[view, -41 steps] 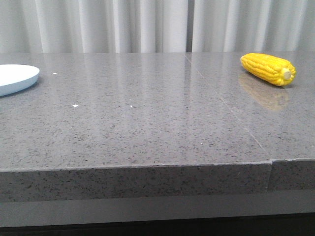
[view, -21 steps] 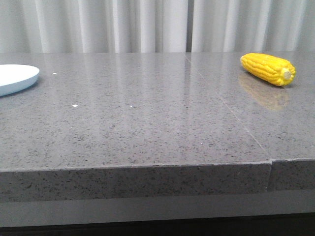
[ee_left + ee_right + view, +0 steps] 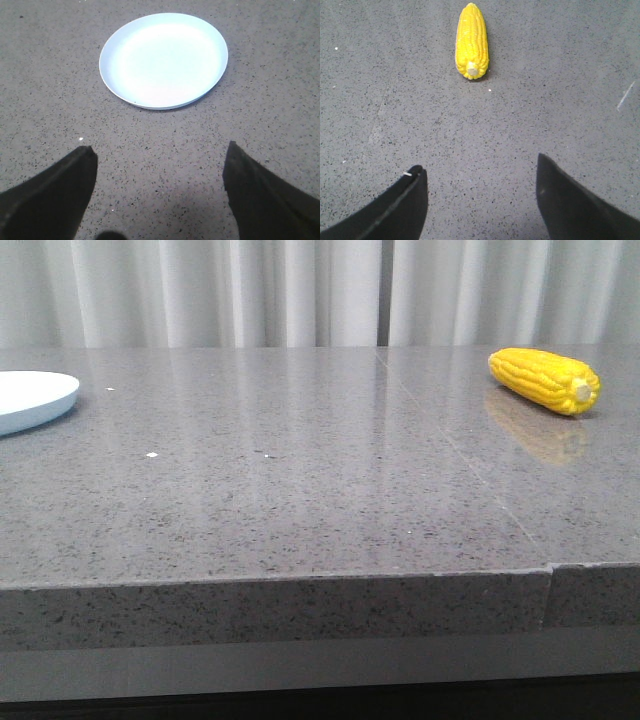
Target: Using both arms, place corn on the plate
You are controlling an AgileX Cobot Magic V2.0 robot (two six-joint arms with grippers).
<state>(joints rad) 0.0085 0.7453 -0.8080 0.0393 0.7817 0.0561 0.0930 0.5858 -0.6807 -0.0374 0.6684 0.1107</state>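
The yellow corn [image 3: 545, 380] lies on the grey table at the far right, its pale stub end toward the front right. It also shows in the right wrist view [image 3: 471, 41], stub end toward my right gripper [image 3: 480, 167], which is open, empty and well short of it. The pale blue-white plate [image 3: 30, 400] sits empty at the left edge of the front view. In the left wrist view the plate [image 3: 164, 60] lies ahead of my left gripper [image 3: 159, 150], which is open and empty above bare table. Neither arm shows in the front view.
The grey speckled table [image 3: 300, 490] has a seam [image 3: 450, 445] running from back to front right of centre and a front edge [image 3: 280, 585] near the camera. White curtains [image 3: 300, 290] hang behind it.
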